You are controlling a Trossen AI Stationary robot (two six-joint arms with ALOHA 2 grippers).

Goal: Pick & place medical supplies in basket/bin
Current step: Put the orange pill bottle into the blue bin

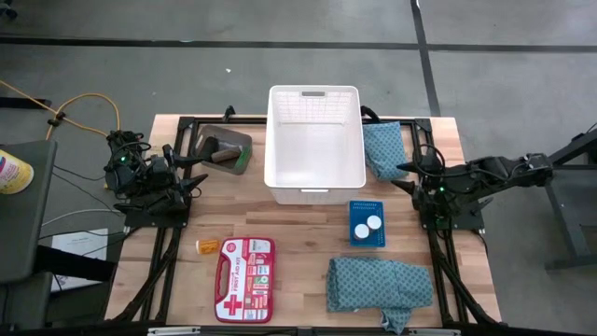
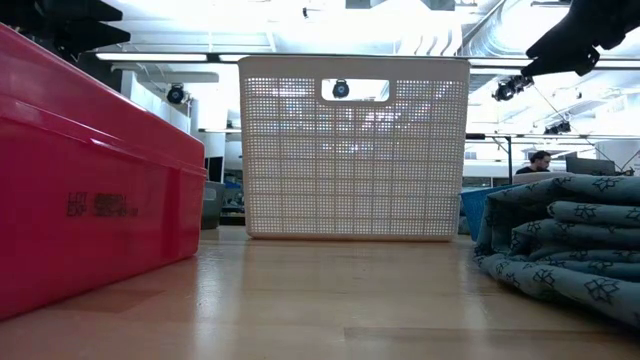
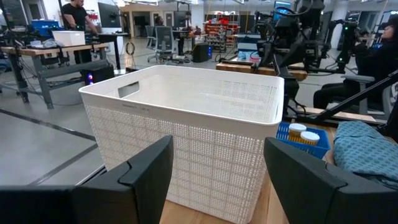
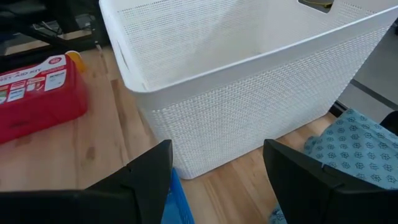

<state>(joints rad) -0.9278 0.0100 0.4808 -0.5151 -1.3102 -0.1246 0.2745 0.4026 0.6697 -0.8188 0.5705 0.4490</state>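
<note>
white latticed plastic, the basket stands at the far middle of the wooden table, and by the high view nothing lies in it yet, so the job looks to be at its start. the supplies are spread around it: 1 teal patterned cloth just beside the basket's right wall, a 2nd teal cloth near the front edge, 2 small white caps sitting on a flat blue tray, an orange bottle just beside a red first aid case, and the small dark grey bin to the basket's left with a dark roll and a green piece in it. to do the first pick well, i would send the right hand to the cloth beside it, come down over a thick fold so the fingers pinch several layers, then lift well clear of the basket rim before letting go. that right hand waits at the table's right side with its fingers partly open, holding and touching nothing. the left hand hangs at the left side near the bin, likewise partly open and empty.
</note>
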